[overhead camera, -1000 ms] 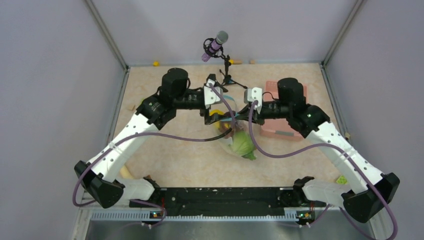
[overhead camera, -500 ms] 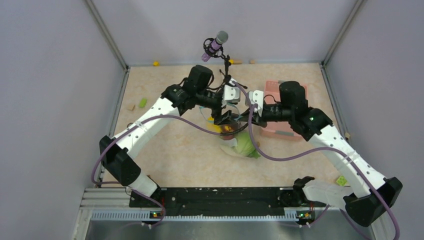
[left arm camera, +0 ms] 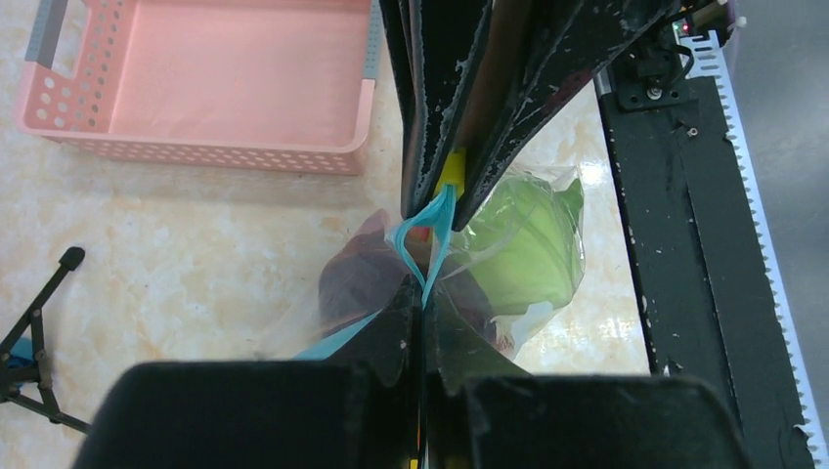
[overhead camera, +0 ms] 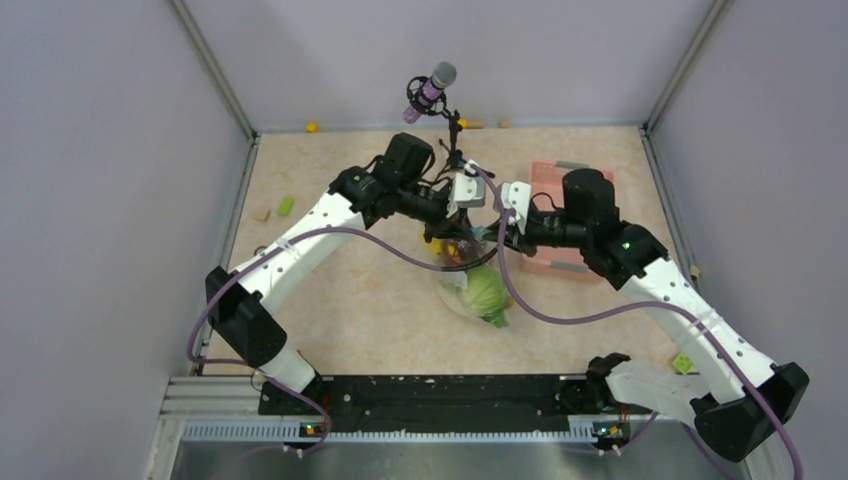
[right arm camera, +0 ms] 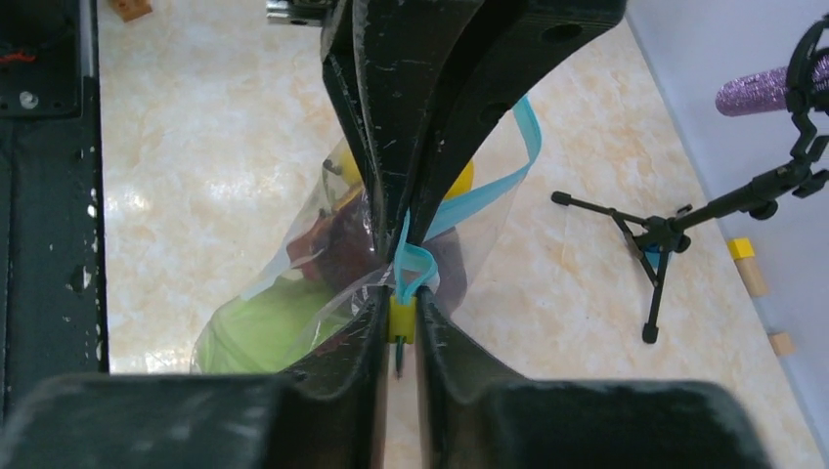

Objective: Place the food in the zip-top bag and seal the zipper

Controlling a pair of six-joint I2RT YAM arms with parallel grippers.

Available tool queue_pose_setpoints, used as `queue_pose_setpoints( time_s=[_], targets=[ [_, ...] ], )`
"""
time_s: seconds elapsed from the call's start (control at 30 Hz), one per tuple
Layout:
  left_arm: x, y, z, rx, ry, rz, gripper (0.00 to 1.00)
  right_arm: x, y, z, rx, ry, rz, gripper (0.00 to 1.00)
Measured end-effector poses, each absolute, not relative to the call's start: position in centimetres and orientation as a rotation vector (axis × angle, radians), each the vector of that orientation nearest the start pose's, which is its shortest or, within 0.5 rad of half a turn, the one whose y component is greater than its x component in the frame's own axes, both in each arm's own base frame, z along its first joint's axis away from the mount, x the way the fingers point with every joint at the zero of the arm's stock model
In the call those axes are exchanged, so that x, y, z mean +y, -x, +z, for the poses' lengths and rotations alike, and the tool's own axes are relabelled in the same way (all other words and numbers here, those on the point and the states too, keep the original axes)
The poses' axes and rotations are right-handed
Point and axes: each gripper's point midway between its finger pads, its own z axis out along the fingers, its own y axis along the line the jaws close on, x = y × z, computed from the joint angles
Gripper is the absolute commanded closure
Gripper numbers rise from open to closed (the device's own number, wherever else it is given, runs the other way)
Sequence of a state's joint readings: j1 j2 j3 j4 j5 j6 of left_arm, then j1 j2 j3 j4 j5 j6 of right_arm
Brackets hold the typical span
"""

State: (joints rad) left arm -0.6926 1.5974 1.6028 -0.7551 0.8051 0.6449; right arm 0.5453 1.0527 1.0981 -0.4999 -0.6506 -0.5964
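Over the last second your left arm has come down a little over the middle of the table (left arm camera: 166, 234). Its left pincer (left arm camera: 422, 298) now sits just beside the right pincer (right arm camera: 403, 303), and a second ago the two were already close together. The left pincer is clamped on the light blue zipper strip (right arm camera: 484, 195) and the right on its yellow slider, at neighbouring spots on the mouth of the clear crinkly plastic zip-top bag (left arm camera: 533, 205).

By my reading, loading is done and you are in the sealing step, with two grips ready to press or run along the strip.

The bag sits mid-table, just beside the pink plastic lattice basket (left arm camera: 215, 68), with its mouth held up in the pincers. I cannot tell whether its body rests on the table or hangs.

Through the plastic you can see the pale green cabbage (left arm camera: 523, 249), a dark red piece (left arm camera: 357, 278) and a yellow fruit (right arm camera: 459, 181).

Between the two grips the strip bulges into a small loop. In the right wrist view another length curves away in an open arc, so the mouth looks not yet closed along its width.
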Motion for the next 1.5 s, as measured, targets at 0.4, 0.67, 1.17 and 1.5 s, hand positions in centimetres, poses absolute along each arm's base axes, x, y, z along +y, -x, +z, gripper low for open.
queue_pose_setpoints(
  time_s=[0.4, 0.67, 1.17, 1.5],
  targets=[
    [-33.9, -28.2, 27.1, 1.697, -1.337, -0.801, 1.0, 22.0, -23.7, 27.5, 1.543, 1.012, 0.598, 0.43],
    [-32.7, -29.8, 27.2, 1.798, -1.199, -0.688, 1.0, 21.9, -23.7, 27.2, 1.556, 0.84, 0.681, 0.42],
    [-30.2, -29.8, 29.5, 1.868, -1.101, -0.544, 1.0, 23.7, -25.7, 28.2, 1.55, 0.698, 0.889, 0.42],
    [-30.2, -28.9, 28.7, 1.884, -1.142, -0.554, 1.0, 24.0, -25.9, 27.9, 1.536, 0.621, 0.958, 0.47]
  ],
)
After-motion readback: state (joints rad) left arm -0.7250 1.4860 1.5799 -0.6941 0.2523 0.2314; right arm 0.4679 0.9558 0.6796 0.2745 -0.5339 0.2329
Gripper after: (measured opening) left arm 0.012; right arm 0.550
